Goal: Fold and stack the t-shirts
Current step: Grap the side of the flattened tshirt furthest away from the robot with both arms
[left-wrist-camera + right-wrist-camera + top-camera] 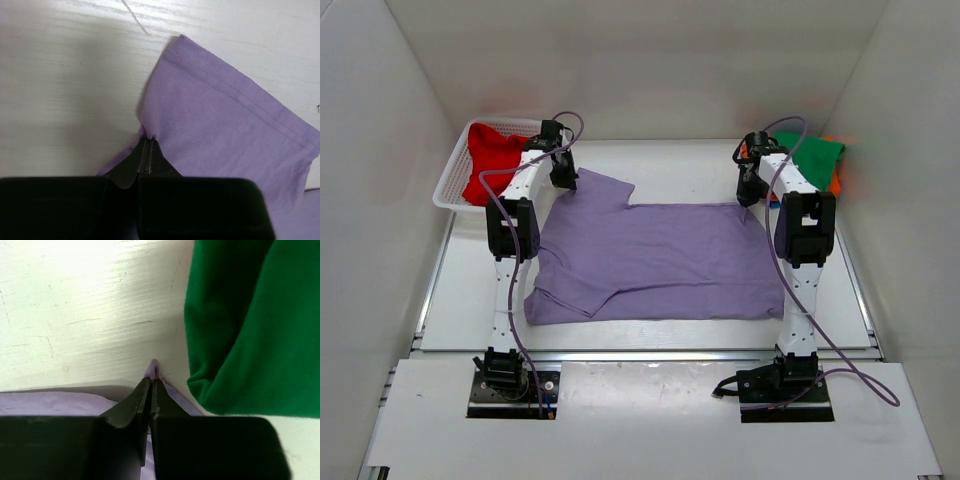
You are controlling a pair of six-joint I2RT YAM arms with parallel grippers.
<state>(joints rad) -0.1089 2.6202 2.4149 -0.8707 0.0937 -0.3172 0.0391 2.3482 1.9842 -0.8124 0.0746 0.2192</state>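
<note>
The lavender-purple t-shirt (660,258) lies spread on the table, partly folded, one sleeve at the far left. My left gripper (563,178) is shut on its far-left edge by the sleeve; the left wrist view shows the cloth (225,120) pinched at the gripper's (148,140) tips. My right gripper (748,192) is shut on the shirt's far-right corner (155,367), with the gripper (151,382) beside the green t-shirt (250,330). The red t-shirt (492,158) lies in the basket. The green shirt (810,155) sits on an orange one (836,180) at the far right. The blue one is barely visible.
The white mesh basket (450,185) stands at the far left, against the left wall. White walls close in on three sides. The green and orange pile lies just right of my right gripper.
</note>
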